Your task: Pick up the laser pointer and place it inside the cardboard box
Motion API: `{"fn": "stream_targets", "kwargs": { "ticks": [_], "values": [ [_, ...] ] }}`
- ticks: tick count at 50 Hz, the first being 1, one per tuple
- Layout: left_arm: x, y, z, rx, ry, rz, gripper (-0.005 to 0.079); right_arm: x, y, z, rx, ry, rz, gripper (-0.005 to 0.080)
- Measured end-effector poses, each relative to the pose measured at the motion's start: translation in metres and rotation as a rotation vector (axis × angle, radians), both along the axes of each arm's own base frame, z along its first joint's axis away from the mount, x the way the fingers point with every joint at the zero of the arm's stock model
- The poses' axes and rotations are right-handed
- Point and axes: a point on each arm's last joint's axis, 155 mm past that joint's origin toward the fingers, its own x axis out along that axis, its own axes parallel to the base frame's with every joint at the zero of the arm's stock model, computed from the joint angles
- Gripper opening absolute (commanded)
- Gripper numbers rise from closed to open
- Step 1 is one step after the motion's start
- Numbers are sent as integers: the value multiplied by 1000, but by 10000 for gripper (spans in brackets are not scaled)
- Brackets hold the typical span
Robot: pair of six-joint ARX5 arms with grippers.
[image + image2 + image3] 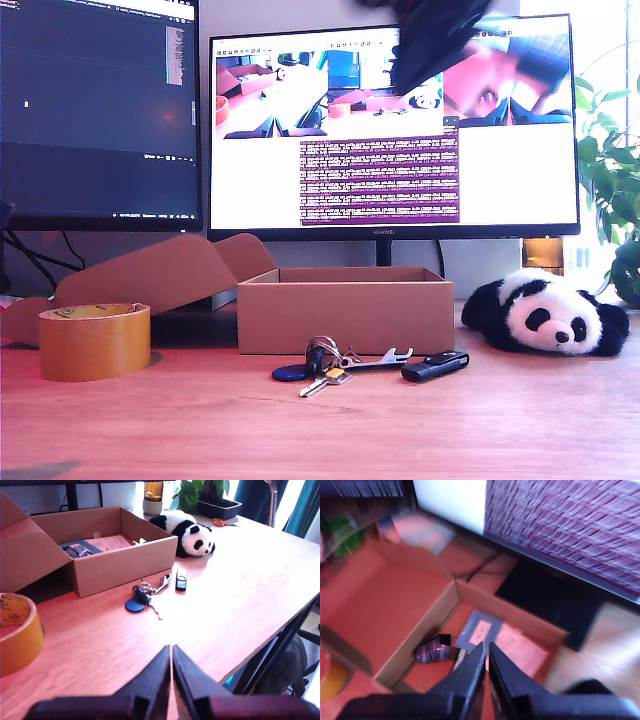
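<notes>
The laser pointer cannot be picked out with certainty in any view; no silver cylinder is seen on the open tabletop. Only a pale slim sliver (pixel 459 656) on the floor of the cardboard box (pixel 340 315), near a dark booklet (pixel 476 630), might be it, though blur forbids a firm call; its heading and long axis therefore cannot be told. My second gripper (pixel 486 649) is held above the box's inside, its jaws pressed nearly together with nothing seen pinched; the placing step is judged to be at or near its end. My first gripper (pixel 171 651) hangs over bare wood, jaws likewise closed on nothing, with the bunch of keys (pixel 144 594) and the black key-fob stick (pixel 181 578) ahead of it. Next, the pointer's resting place inside the box should be confirmed and the second gripper lifted clear of the walls; the panda toy (pixel 545 313) and the tape roll (pixel 95 340) need not be touched.
</notes>
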Motion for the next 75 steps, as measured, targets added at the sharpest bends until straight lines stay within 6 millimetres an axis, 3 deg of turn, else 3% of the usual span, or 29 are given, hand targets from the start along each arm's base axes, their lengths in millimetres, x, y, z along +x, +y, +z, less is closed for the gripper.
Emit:
{"fn": "stream_targets", "kwargs": {
  "ticks": [13,17,23,26,31,36,39,52,66,70,75],
  "values": [
    [11,11,-1,19,-15,83,-19,-51,-27,-69,-38,44,5,-10],
    [21,22,-1,36,-29,161,-19,-64,-43,-72,-32,2,-23,-10],
    [35,40,1,53,-52,274,-19,-74,-71,-59,13,-97,-84,-10],
    [40,46,6,45,-66,311,-19,-79,-87,-64,18,-113,-120,-10],
    [46,53,12,29,-85,350,-19,-89,-110,-92,10,-91,-177,-10],
    [52,61,18,13,-104,392,-19,-101,-122,-126,10,-46,-210,-10],
    [55,67,21,8,-111,421,-19,-109,-127,-137,23,-41,-225,-10],
    [66,91,8,23,-86,521,-19,-115,-153,-113,160,-209,-349,-10],
    [73,114,7,19,-76,615,-18,-139,-184,-158,136,-230,-441,-10],
    [73,115,6,18,-73,622,-18,-142,-190,-161,133,-253,-450,-10],
    [73,115,5,10,-62,623,-18,-144,-188,-151,165,-295,-418,-10]
  ]
}}
